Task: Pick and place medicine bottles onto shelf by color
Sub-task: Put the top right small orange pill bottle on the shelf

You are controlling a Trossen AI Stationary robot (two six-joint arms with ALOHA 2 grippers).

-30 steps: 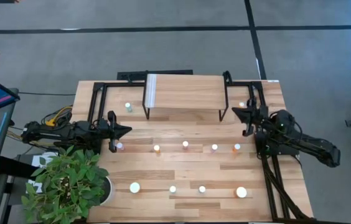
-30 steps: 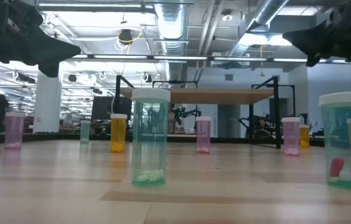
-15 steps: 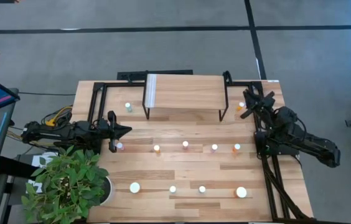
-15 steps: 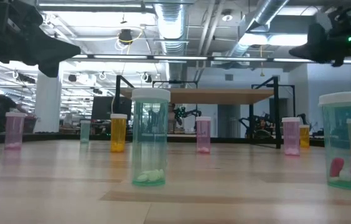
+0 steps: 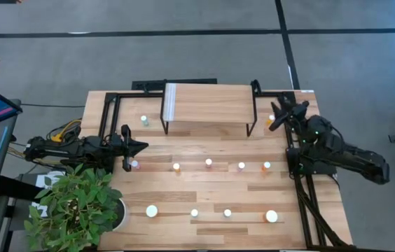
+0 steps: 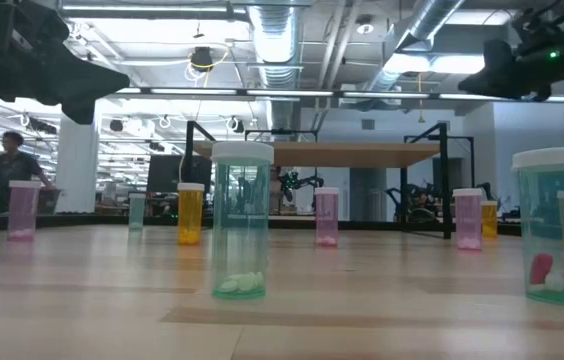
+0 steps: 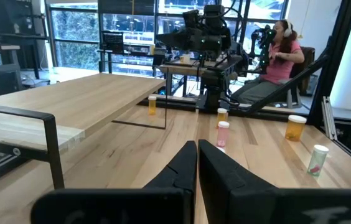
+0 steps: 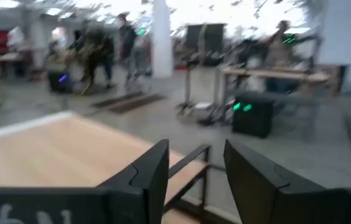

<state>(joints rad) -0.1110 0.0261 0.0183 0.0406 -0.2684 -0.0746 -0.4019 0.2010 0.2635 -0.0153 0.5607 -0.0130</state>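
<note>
The right claw [image 5: 286, 112] hangs with fingers spread and empty, an orange bottle [image 5: 271, 120] just beside it and the shelf [image 5: 208, 103] beyond that. Well apart across the counter [image 5: 204, 189], the left claw [image 5: 141, 146] waits clenched near a pink bottle [image 5: 134, 164].

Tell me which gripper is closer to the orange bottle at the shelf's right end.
Right. The right gripper, jaws open, hovers right beside the orange bottle by the shelf. The left gripper, shut, waits across the table near its left edge.
</note>
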